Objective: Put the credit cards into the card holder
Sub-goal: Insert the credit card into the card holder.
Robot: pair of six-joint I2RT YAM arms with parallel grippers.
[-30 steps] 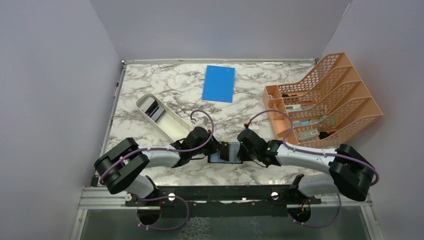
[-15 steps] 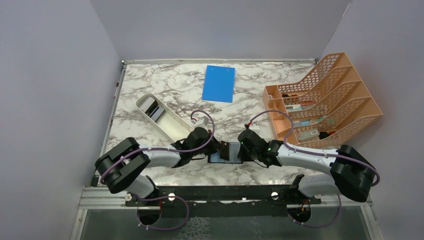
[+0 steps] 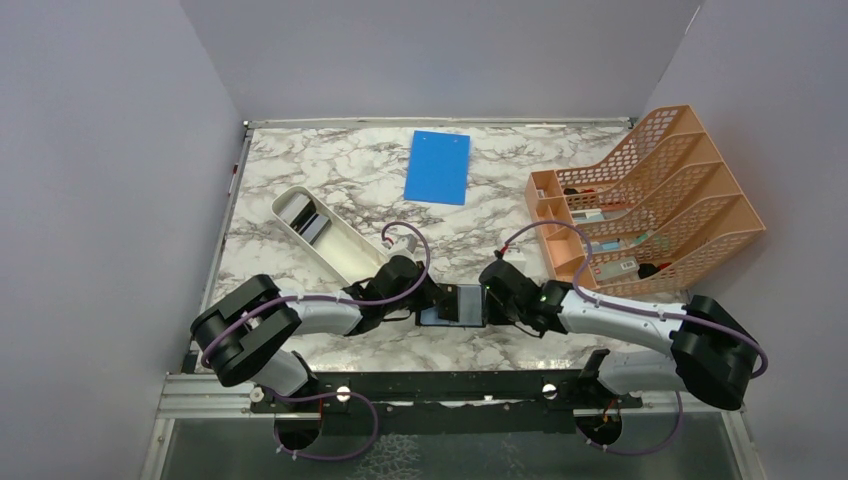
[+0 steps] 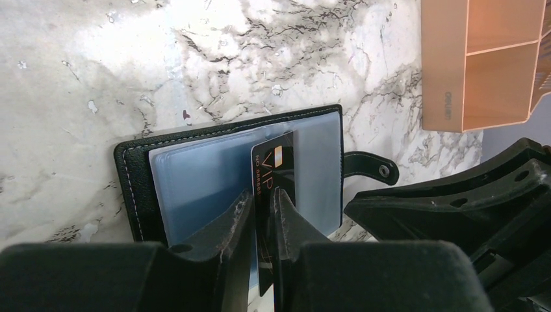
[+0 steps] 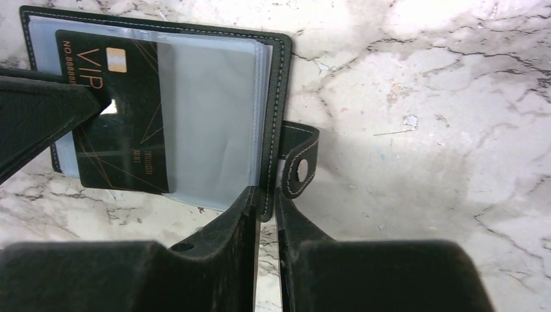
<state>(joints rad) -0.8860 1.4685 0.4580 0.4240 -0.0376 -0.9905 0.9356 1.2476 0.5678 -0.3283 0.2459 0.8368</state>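
Observation:
The card holder lies open on the marble table between my two grippers, grey-blue pockets up. A black VIP credit card sits partly inside a clear pocket. My left gripper has its fingers on either side of the card's outer end, a little apart. My right gripper straddles the holder's cover edge beside the snap tab, with a narrow gap between its fingers. More dark flat cards lie in a white tray.
The white tray stands just behind the left arm. A blue board lies at the back centre. An orange mesh rack holding small items fills the right side, close behind the right arm.
Both grippers' fingers have eased slightly apart. The right arm has shifted a little to the right, and the holder's raised dark flap now lies flatter.

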